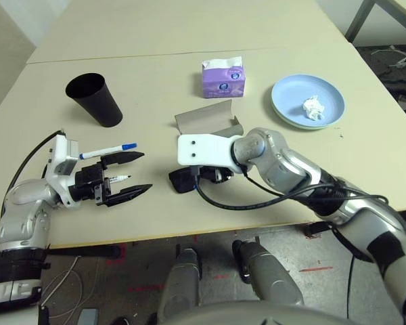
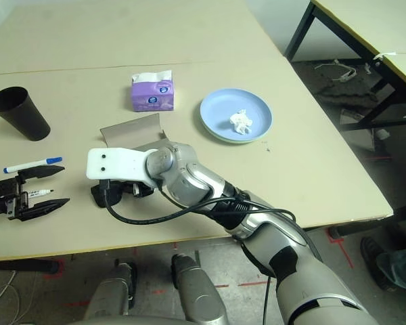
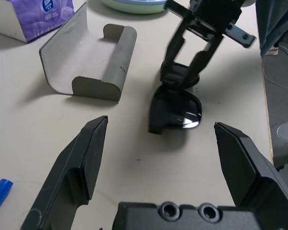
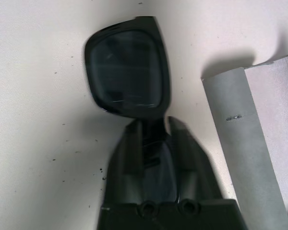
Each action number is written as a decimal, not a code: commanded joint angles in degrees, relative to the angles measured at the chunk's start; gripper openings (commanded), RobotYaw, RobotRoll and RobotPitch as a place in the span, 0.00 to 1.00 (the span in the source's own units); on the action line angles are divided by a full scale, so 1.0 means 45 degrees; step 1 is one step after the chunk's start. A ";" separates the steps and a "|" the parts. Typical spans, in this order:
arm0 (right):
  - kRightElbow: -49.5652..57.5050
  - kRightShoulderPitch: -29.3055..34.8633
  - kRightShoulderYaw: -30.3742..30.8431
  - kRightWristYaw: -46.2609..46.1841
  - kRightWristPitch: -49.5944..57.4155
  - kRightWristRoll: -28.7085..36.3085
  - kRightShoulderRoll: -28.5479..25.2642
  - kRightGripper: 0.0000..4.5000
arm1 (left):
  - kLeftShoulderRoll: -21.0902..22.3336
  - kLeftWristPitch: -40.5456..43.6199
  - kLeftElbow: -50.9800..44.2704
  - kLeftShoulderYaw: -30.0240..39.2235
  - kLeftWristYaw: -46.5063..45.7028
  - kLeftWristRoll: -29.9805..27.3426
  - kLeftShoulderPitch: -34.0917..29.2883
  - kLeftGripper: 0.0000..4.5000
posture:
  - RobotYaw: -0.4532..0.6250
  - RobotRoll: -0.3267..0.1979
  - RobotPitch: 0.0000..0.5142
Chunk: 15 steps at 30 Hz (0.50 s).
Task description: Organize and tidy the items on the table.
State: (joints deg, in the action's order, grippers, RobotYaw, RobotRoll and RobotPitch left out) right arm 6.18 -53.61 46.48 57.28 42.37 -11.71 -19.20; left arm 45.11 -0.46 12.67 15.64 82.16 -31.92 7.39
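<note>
Pale beige counter with a thin seam across its far part is carrying everything. Black sunglasses are lying near its front edge, just in front of the grey glasses case, which is lying open with its flap standing up. The right gripper is reaching down onto the sunglasses with its jaws drawn together on the frame at the bridge. The head views are hiding this grip under the white wrist plate; the right wrist view is showing one dark lens just past the two closed fingers, and the left wrist view is showing the same pinch from across the counter.

The left gripper is hovering low over the counter's left part, its jaws spread wide with nothing between them. Two white markers are lying there: one with a blue cap beside the upper finger, one with a black cap in the gap between the fingers, seen best in the head views. The left wrist view is catching just the blue cap's tip.

One black cup is standing upright at the far left. One purple tissue pack is standing behind the case. To the right, two stacked plates are sitting, blue plate on green plate, with one white tissue wad on the blue one.
</note>
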 commanded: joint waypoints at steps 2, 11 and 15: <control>0.0009 0.0181 0.0086 0.0178 -0.0058 -0.0115 0.0024 0.04 | -0.0087 -0.0092 -0.0117 0.0045 -0.0045 0.0027 -0.0151 1.00 | 0.31 0.62 0.40; -0.0103 0.0068 -0.0079 0.0300 -0.0250 -0.0114 0.0065 0.04 | -0.0161 -0.0174 0.0003 0.0081 -0.0128 0.0045 -0.0202 1.00 | 0.31 0.62 0.40; -0.0412 -0.0639 -0.0673 0.0454 -0.0429 0.0005 0.0048 0.04 | -0.0145 -0.0197 0.0075 0.0104 -0.0144 0.0068 -0.0195 1.00 | 0.31 0.62 0.40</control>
State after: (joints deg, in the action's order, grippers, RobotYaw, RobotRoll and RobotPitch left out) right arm 5.00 -54.58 45.29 58.54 41.25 -11.92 -19.13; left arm 44.47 -0.93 12.51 15.64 81.47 -31.90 7.39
